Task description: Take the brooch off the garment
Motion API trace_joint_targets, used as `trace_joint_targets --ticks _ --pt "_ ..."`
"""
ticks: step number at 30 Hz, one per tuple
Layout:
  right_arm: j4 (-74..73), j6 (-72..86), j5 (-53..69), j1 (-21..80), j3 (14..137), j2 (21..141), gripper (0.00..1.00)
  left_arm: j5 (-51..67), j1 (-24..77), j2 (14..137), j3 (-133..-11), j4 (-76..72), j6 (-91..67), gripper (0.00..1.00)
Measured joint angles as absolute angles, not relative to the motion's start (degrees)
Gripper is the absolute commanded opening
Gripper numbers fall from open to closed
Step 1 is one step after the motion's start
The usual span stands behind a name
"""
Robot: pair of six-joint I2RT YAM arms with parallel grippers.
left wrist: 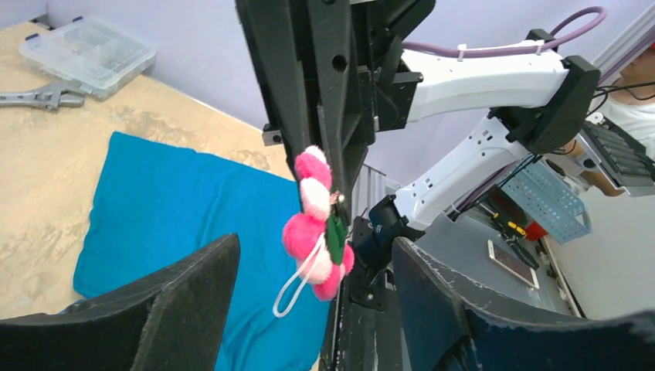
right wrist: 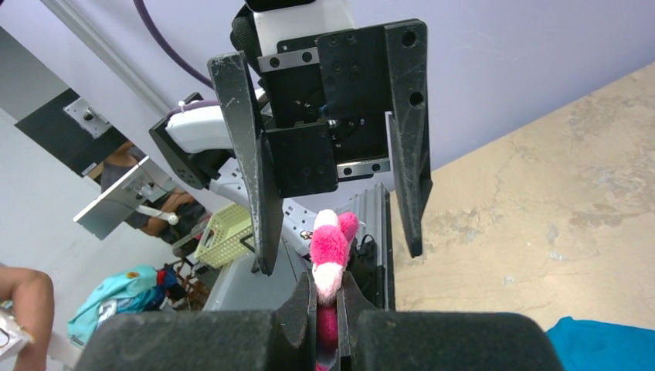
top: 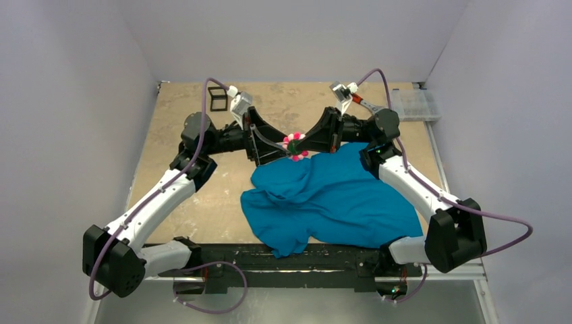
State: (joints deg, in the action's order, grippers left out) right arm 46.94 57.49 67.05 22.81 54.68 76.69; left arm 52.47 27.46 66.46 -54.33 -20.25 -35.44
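Note:
The brooch [top: 295, 146], a fluffy pink and white flower with a green back and a white loop, is held in the air above the table's middle. My right gripper [top: 301, 144] is shut on it; in the right wrist view its jaws [right wrist: 327, 292] pinch the brooch [right wrist: 329, 247] edge-on. My left gripper [top: 283, 144] is open and faces it, fingers [left wrist: 185, 286] wide on either side of the brooch [left wrist: 309, 232] without touching. The teal garment [top: 337, 196] lies crumpled on the table below and in front, and shows in the left wrist view [left wrist: 170, 201].
A clear plastic box [top: 418, 104] sits at the far right corner, with a wrench [top: 361, 102] beside it. A small black frame [top: 218, 98] stands at the far left. The tan table top [top: 175, 142] has walls on three sides.

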Motion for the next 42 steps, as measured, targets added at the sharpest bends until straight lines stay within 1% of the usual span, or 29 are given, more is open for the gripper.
trace_joint_targets --ticks 2,3,15,33,42 --pt "47.4 58.13 67.0 22.81 54.68 76.79 0.0 52.49 27.68 66.54 -54.33 -22.06 -37.01 0.59" --pt "47.46 58.33 67.0 22.79 54.68 76.86 0.0 52.45 27.92 66.59 -54.33 -22.83 -37.54 0.57" --pt "47.59 58.89 66.72 22.79 54.65 76.88 0.0 51.64 29.1 67.75 -54.33 -26.3 -41.41 0.42" --pt "46.74 57.04 66.52 22.81 54.63 76.86 0.0 49.5 29.71 68.31 -54.33 -25.82 -42.04 0.26" --pt "46.72 56.53 66.26 22.81 54.52 76.86 0.0 48.86 29.71 68.36 -54.33 -25.43 -42.46 0.25"
